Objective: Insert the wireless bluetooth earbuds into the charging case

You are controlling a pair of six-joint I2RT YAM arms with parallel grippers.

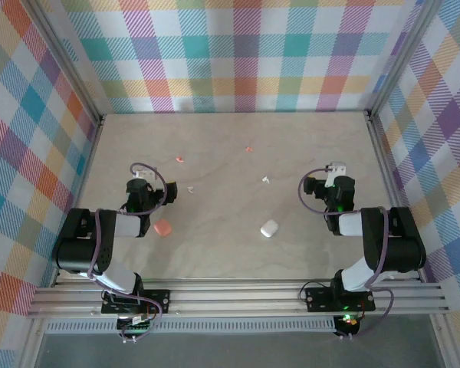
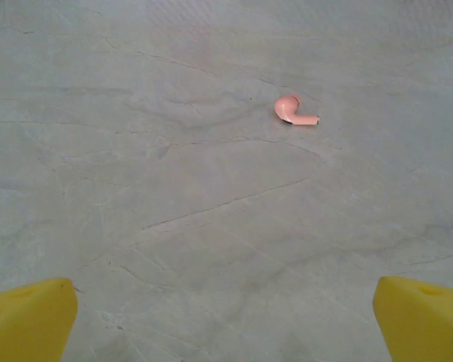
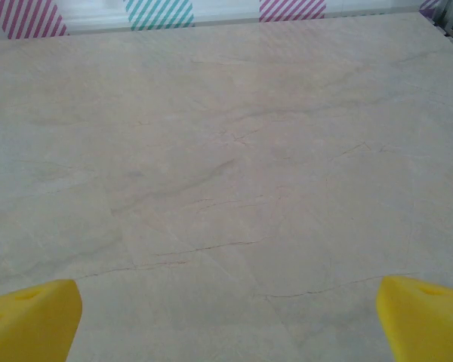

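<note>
Two pink earbuds (image 1: 179, 159) and two white earbuds (image 1: 190, 188) lie loose on the pale veined table (image 1: 215, 253) within plaid walls (image 1: 238, 54); left gripper (image 2: 226, 320) and right gripper (image 3: 226, 320) gape wide, fingertips (image 2: 30, 317) cut off by the frame

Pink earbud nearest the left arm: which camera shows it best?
The left wrist view: the pink earbud lies close ahead, its rounded head and short stem plainly visible. The top external view shows it as just a tiny pink speck, its shape lost.
</note>
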